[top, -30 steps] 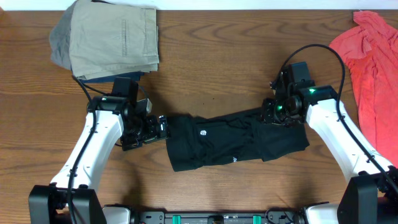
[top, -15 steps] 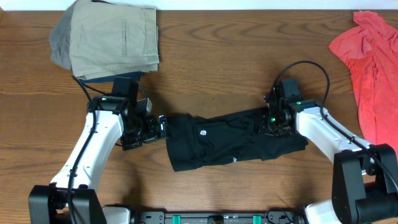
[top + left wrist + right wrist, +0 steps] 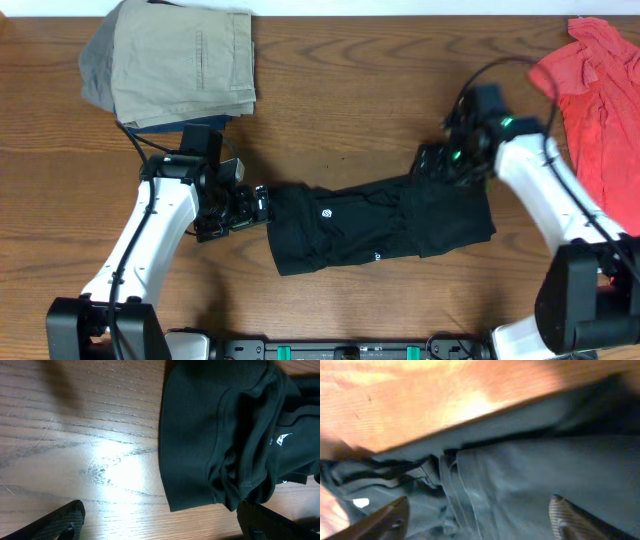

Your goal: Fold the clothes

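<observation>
Left fingers [image 3: 260, 204] are released, spread wide, over bare wood, nothing between them. Beside their tips is the left end of the black shirt [image 3: 370, 225], a rounded folded edge with bunched seams behind it. Cannot tell whether the tips touch the cloth.

Right fingers [image 3: 432, 163] are also released, spread wide over the shirt's upper right corner, with layered folds below them and no cloth pinched.

The shirt lies flat on the brown wooden tabletop [image 3: 340, 100] between the two sets of fingers. It is a long band, with its long axis running from the left fingers to the right fingers and rising slightly toward the right. The white logo [image 3: 328, 213] faces up, nearer the left fingers.

Beyond the left fingers, toward the far edge, is the folded khaki stack [image 3: 185, 60], well apart. Beyond the right fingers, at the tabletop's right edge, is the coral-red shirt [image 3: 590, 110], close to that arm. There is bare wood along the shirt's far side and near side.
</observation>
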Controlling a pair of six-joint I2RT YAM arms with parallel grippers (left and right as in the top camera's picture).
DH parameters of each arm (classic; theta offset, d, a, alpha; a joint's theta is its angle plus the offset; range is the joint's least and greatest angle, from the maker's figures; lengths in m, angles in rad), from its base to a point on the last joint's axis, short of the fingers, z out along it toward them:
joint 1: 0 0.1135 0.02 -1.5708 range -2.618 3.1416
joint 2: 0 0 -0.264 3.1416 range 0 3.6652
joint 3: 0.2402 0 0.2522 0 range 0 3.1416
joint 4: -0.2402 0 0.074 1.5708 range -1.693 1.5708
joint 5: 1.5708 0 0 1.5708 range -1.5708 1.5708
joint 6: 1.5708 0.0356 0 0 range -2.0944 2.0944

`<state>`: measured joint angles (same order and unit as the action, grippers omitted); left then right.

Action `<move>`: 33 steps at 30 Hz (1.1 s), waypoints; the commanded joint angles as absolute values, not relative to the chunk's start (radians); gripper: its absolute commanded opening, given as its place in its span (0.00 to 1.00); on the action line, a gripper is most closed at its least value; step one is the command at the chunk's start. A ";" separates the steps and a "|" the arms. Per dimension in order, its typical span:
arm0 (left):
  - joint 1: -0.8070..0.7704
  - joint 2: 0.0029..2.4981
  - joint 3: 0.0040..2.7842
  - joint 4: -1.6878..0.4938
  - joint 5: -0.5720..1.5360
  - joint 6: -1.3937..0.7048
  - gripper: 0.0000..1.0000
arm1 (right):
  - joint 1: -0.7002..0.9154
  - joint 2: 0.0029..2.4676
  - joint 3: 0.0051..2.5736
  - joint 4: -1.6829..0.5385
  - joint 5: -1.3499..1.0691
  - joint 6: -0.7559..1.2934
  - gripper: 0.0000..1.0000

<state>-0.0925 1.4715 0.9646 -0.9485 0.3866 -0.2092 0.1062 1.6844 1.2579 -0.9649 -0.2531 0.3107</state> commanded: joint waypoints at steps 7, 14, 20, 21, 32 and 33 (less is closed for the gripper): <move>-0.088 1.493 0.836 -0.782 0.533 -0.204 0.98 | -0.108 1.680 1.411 -1.102 -0.089 0.282 0.99; -0.088 1.558 0.792 -0.692 0.540 -0.204 0.98 | -0.264 1.680 1.406 -1.157 -0.095 0.283 0.99; -0.088 1.668 0.789 -0.599 0.688 -0.186 0.98 | -0.294 1.680 1.406 -1.169 -0.128 0.278 0.99; -0.088 1.692 0.789 -0.587 0.727 -0.173 0.98 | -0.294 1.680 1.406 -1.169 -0.129 0.274 0.99; -0.099 1.824 0.786 -0.562 0.848 -0.116 0.98 | -0.286 1.680 1.404 -1.171 -0.132 0.272 0.99; -0.105 1.824 0.786 -0.559 0.848 -0.117 0.98 | -0.285 1.680 1.404 -1.171 -0.132 0.272 0.99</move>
<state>-0.0879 1.7653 0.8227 -0.5671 0.9401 -0.1520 -0.2924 1.6840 1.3994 -1.1675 -0.1230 0.2840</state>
